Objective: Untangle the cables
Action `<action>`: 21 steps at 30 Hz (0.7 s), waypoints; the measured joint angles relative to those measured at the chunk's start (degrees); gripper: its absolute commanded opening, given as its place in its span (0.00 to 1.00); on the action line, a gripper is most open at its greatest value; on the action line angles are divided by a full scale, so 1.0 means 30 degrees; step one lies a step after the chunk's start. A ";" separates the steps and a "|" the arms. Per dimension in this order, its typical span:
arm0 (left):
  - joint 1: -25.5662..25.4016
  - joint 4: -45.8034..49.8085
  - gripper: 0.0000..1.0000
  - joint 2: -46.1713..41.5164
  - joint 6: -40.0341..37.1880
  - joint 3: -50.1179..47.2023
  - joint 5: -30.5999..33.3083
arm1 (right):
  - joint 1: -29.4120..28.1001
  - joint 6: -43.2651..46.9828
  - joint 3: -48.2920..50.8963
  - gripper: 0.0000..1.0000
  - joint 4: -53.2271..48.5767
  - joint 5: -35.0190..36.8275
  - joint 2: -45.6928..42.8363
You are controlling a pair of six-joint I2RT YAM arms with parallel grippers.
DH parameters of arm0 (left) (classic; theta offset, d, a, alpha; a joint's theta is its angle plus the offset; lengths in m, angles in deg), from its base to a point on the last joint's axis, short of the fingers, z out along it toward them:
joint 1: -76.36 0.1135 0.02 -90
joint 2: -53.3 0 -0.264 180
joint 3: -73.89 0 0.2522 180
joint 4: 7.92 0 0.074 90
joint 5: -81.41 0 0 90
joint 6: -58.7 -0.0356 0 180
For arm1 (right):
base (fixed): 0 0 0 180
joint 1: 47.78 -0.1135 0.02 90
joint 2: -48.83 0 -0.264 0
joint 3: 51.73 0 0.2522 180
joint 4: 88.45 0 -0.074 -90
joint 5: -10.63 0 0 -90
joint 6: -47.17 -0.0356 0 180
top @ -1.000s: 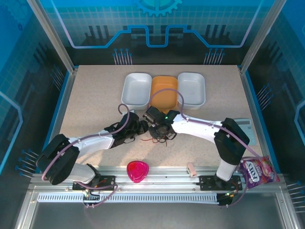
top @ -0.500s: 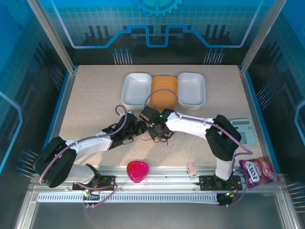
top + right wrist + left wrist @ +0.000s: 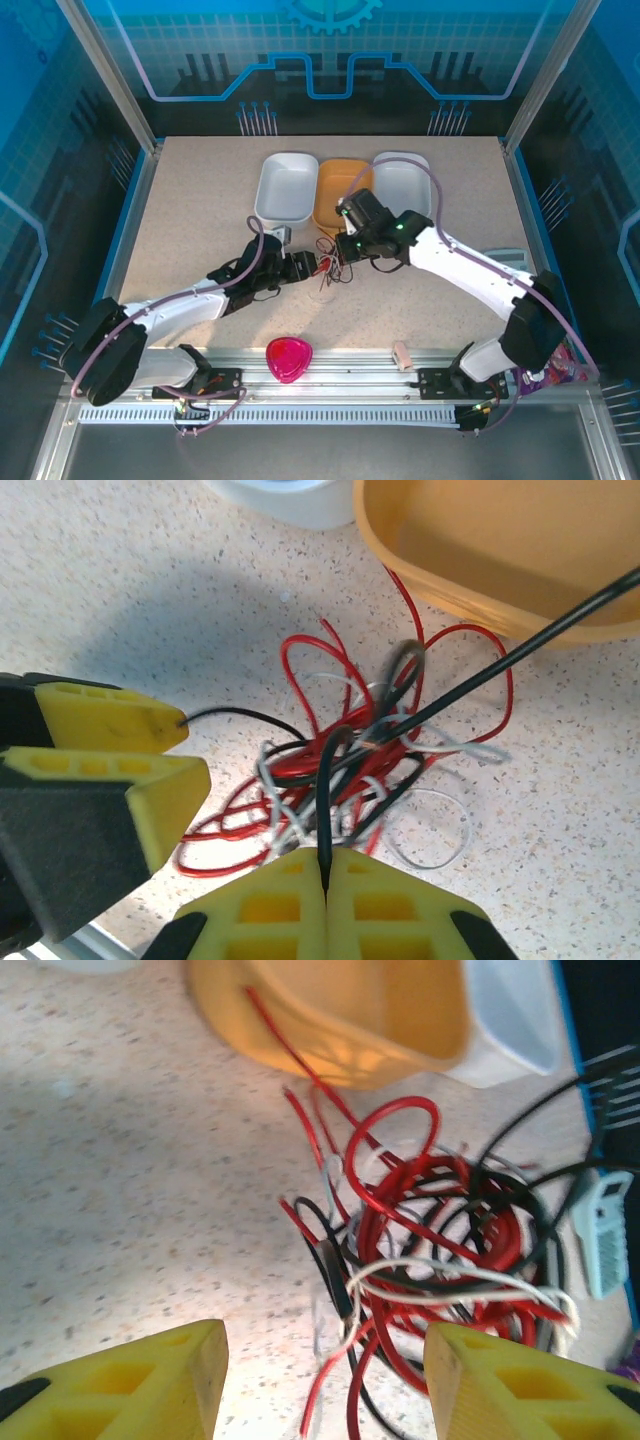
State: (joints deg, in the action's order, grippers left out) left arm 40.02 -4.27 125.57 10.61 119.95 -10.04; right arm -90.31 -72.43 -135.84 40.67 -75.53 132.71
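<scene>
Both my arms reach in to mid-table, wrists nearly meeting. My left gripper (image 3: 325, 1365) has its jaws apart. My right gripper (image 3: 327, 872) is pinched closed on a black cable (image 3: 325, 810).

No legible text, brand or number anywhere. Purple snack bag (image 3: 553, 372) by the table's near right corner mostly covered, print unreadable. Calculator (image 3: 603, 1228) near the right edge: keys too blurred.

The cables (image 3: 330, 269) (thin red, black and whitish curly strands) hang knotted in one loose bundle above the table (image 3: 200, 200), just before the orange tray (image 3: 335, 190) — one black strand drawn straight.
</scene>
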 measured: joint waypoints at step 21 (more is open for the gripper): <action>-0.1377 -0.0546 0.78 0.2739 -0.3468 0.1122 -0.1690 | 0.1362 -0.2681 0.3118 0.00 0.3402 -0.5107 -0.0845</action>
State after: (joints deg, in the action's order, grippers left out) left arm 35.89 -5.91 133.79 0.21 123.31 -15.11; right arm -86.22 -80.48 -126.49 50.87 -90.85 130.17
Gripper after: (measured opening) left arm 0.785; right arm 0.058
